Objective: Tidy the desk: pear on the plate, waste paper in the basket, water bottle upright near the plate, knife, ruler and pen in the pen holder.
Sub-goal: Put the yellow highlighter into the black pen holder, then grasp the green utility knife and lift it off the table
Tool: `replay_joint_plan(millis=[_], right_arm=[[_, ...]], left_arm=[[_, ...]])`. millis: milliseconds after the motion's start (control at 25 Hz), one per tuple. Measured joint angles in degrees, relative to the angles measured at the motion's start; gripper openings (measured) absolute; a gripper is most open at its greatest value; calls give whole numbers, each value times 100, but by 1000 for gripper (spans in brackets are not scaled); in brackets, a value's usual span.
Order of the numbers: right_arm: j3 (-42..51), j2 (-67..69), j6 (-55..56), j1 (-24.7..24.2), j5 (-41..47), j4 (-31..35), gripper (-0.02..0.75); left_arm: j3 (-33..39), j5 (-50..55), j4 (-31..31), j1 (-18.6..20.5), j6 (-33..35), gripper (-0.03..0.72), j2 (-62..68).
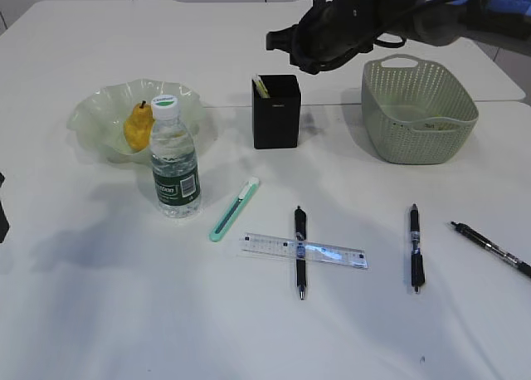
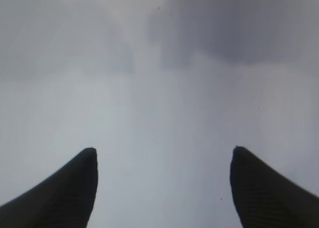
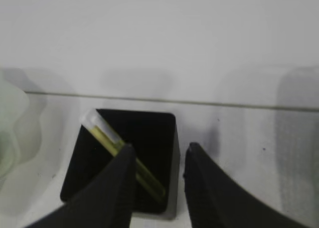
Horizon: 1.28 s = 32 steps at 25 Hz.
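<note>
Nearest the camera: bare desk (image 1: 124, 330), then the ruler (image 1: 303, 250) lying across a black pen (image 1: 299, 251). Two more pens, one to the right (image 1: 415, 257) and one at the right edge (image 1: 491, 249). Knife (image 1: 234, 208) flat, just left of the ruler.

Big items look sorted: basket (image 1: 419, 108) far right, what's inside I cannot tell; plate (image 1: 99, 110) far left with the pear (image 1: 138, 127) in it; water bottle (image 1: 175, 158) upright just beside the plate.

Step in hand, my read: stationery into the pen holder (image 1: 276, 111). Right claw (image 3: 157, 161) hangs over the holder's mouth, jaws partly apart, pinching nothing; a yellow-green stick item (image 3: 124, 156) leans inside. Left claw (image 2: 162, 161) spread wide over bare desk, empty.

Next: lift the right claw clear, go for the ruler first since it pins the pen underneath. Flat and thin, needs an edge pinch.
</note>
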Motion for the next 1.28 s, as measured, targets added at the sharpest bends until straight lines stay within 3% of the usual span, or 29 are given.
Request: replay_joint_plan(millis=[360,720,920,1280], right_arm=[[-225,-274,-2049,0,2154,1781,251],[-247,-860,-2213,-306,3973,1785,251],[17,-1344,-2213,-592,4134,1742,249],[1545,-2398,-2501,-618,4168,1643,246]], left_arm=[[0,94,0,0,12,591,0],[0,60,0,0,48,591,-25],[0,60,0,0,48,591,-352],[0,118,-14,0,48,571,-926]])
